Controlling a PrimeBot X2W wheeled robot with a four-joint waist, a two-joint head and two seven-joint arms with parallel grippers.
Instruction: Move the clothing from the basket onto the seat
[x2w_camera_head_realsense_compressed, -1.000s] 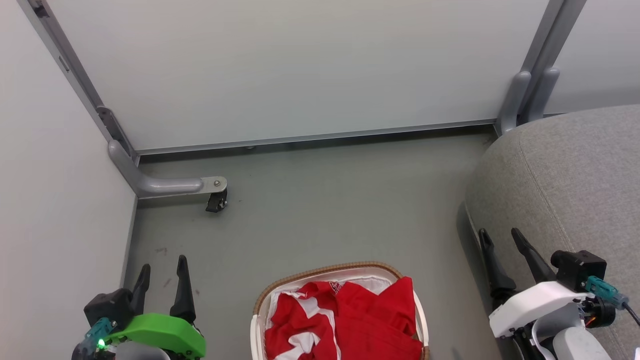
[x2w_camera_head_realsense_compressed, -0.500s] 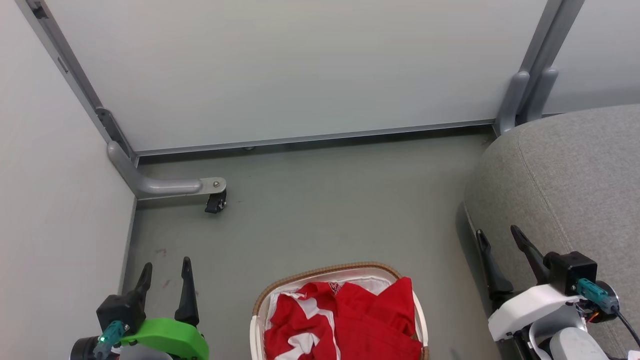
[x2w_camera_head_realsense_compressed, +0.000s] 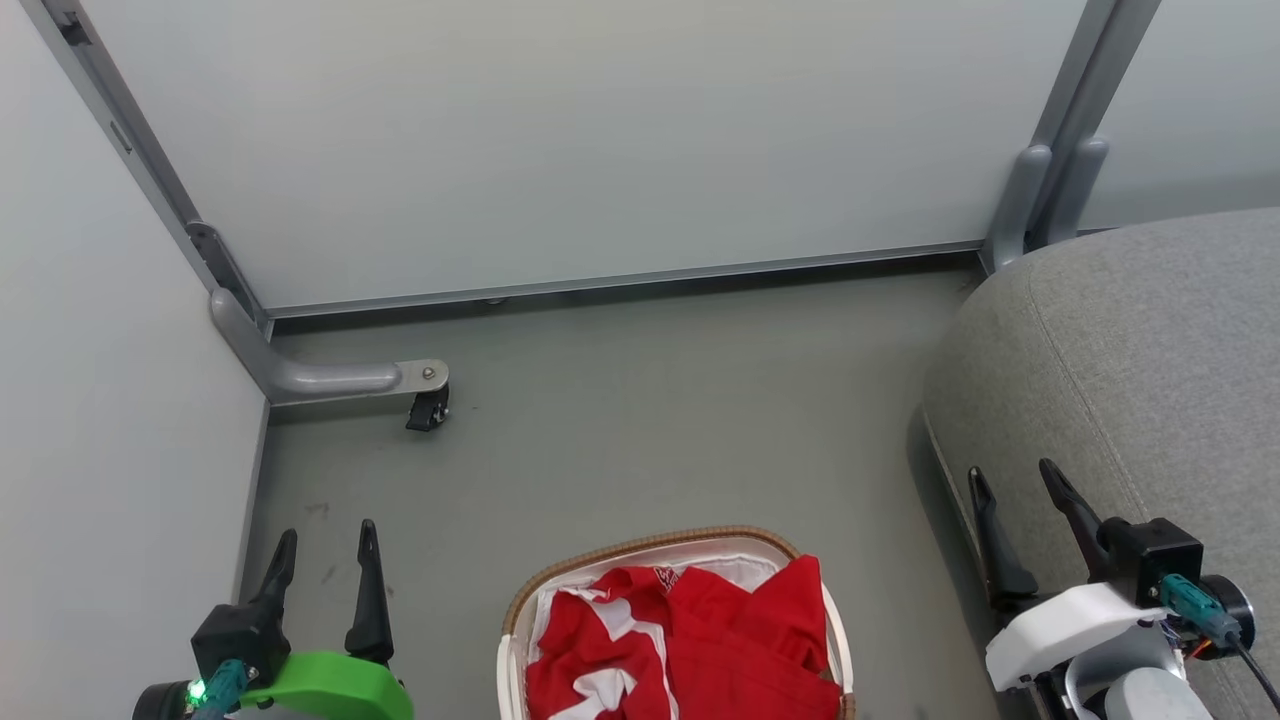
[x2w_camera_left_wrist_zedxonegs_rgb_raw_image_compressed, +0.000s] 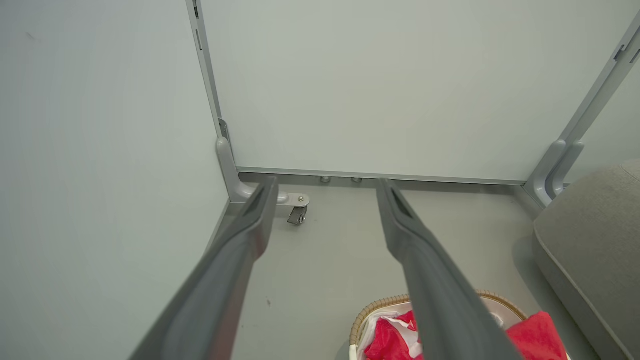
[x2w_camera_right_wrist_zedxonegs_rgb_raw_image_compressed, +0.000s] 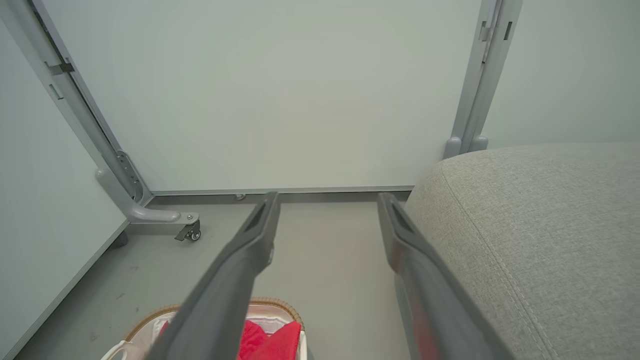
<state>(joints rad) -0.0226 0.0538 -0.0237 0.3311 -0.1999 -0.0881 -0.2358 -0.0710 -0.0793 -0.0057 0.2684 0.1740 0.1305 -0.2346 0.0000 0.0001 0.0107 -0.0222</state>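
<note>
Both arms have drawn back slightly toward the robot since the earlier frame. The left gripper (x2w_camera_head_realsense_compressed: 328, 530) and right gripper (x2w_camera_head_realsense_compressed: 1012, 470) hold their fingers spread, pinching nothing, the left over the grey floor (x2w_camera_head_realsense_compressed: 650, 420), the right over the grey seat. Between them, lower and nearer the robot, the clothing (x2w_camera_head_realsense_compressed: 690, 650) lies heaped in the basket (x2w_camera_head_realsense_compressed: 600, 555), whose near end is cut off, so its long axis is unclear. Neither arm looks clearly nearer. The right hangs over the left side of the seat (x2w_camera_head_realsense_compressed: 1150, 350) at the floor's right edge. Pale panels (x2w_camera_head_realsense_compressed: 600, 150) close the far and left edges.

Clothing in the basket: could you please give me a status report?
Left pincer open, empty; right pincer open, empty. Clothing in basket, untouched. Seat right of basket, apart.
</note>
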